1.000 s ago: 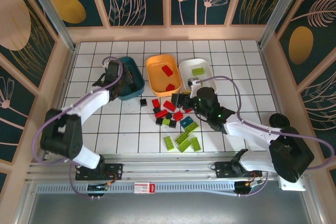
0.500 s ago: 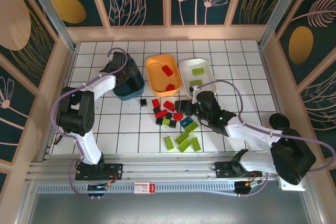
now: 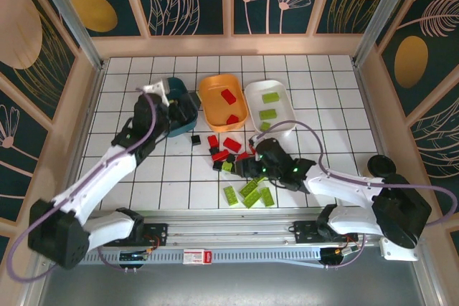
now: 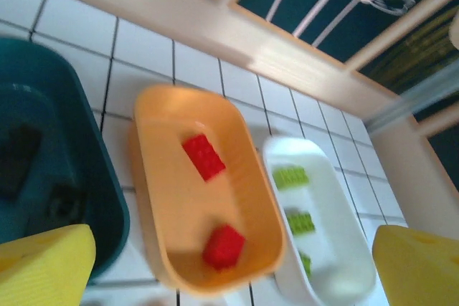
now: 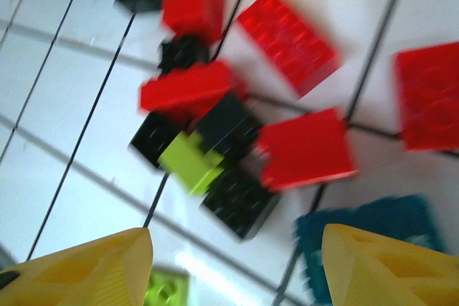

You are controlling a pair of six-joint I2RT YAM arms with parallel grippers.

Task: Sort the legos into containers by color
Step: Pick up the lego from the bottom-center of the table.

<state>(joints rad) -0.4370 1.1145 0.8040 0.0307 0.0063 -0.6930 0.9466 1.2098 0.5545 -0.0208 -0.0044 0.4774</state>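
Top view, 12 o'clock is away from the arm bases.

- I count three tubs in a row across the table's far half: left tub, middle tub just beside it at 3 o'clock, right tub at 3 o'clock again.
- Two bricks lie in the middle tub, at 12 and 6.
- Three bricks lie in the right tub, strung 12 to 6.
- The loose pile lies on the table at 6 o'clock of the middle tub.
- A lone brick lies at the pile's 9 o'clock.
- A second cluster lies at the pile's 5 o'clock.
- The round cup stands well apart at 3 o'clock.
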